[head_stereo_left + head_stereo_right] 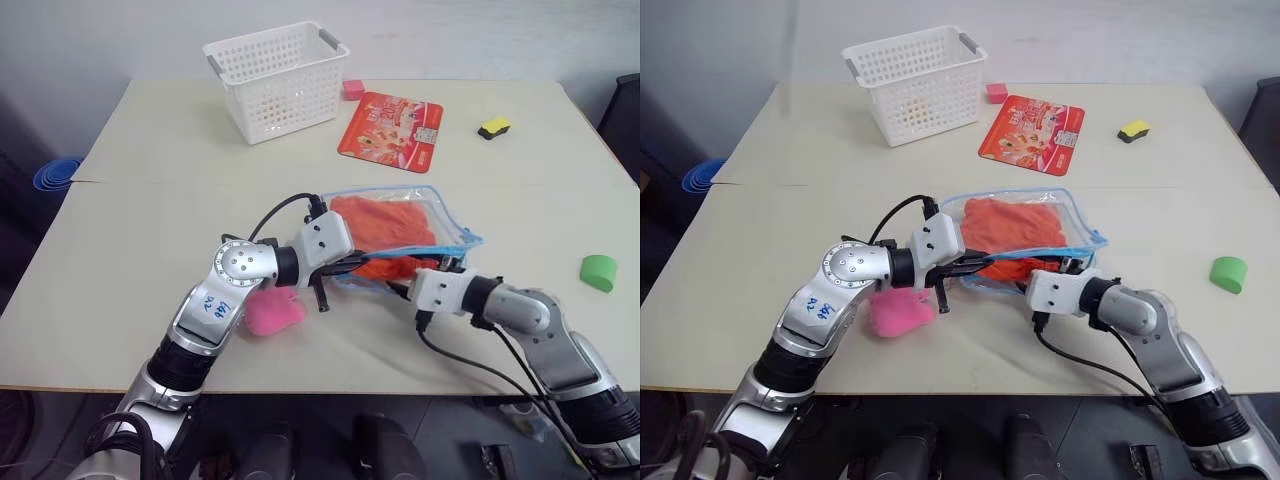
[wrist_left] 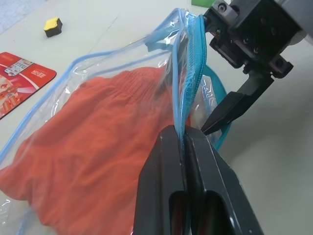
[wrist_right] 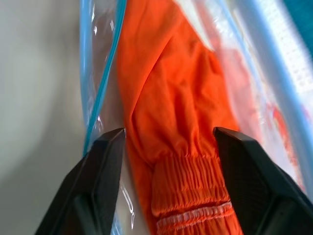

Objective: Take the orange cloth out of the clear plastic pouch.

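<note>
Orange cloth point(image 3: 171, 107) between right claw point(image 3: 168, 142) (apparently inside pouch point(image 2: 98, 73))

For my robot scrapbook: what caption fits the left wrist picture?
Left claw pinches the clear plastic pouch by its blue zipper edge, orange cloth inside, right claw close.

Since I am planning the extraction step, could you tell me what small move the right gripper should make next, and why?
Probably close the right gripper on the orange cloth. Its fingers stand open either side of the gathered hem at the pouch's mouth, while the left gripper is shut on the clear plastic pouch at its zipper edge, holding it up.
</note>
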